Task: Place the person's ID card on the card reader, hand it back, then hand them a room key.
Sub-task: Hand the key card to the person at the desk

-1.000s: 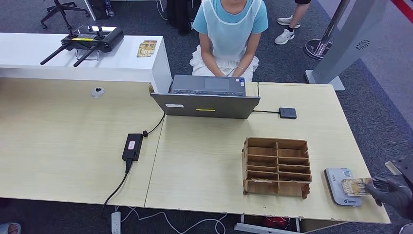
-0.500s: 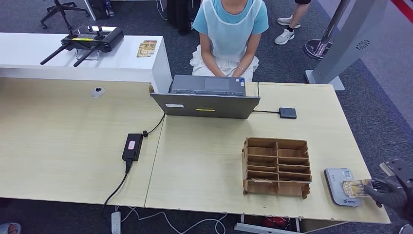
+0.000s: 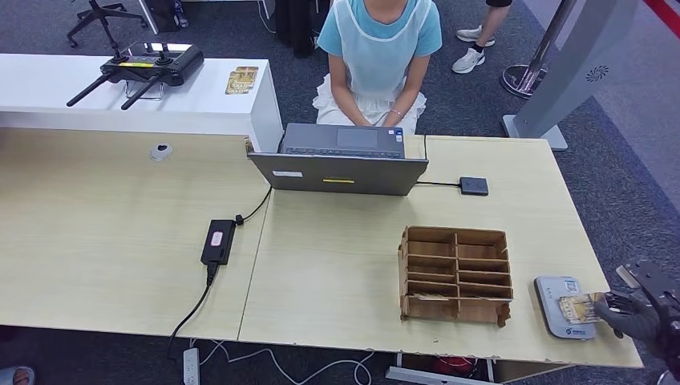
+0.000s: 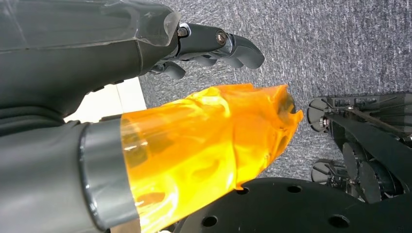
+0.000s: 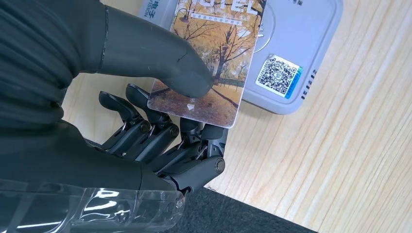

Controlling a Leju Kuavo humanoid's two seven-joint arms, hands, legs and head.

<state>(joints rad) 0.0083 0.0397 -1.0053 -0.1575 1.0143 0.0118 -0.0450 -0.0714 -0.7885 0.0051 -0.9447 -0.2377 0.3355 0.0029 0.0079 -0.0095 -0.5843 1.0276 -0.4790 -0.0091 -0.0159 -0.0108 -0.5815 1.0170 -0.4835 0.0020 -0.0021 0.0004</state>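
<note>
On a pale wooden desk (image 3: 337,265) above grey carpet (image 3: 633,184), the right hand (image 3: 637,314) pinches a card (image 5: 209,58) over the grey reader (image 3: 561,309).

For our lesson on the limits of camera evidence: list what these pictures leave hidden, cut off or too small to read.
- Right hand, head view: partly cut by the picture's edge.
- Card, right wrist view: thumb covers part; top cropped.
- Card reader, right wrist view: print hidden under the card.
- Laptop, head view: screen faces away.
- Person, head view: cropped above the shoulders.
</note>
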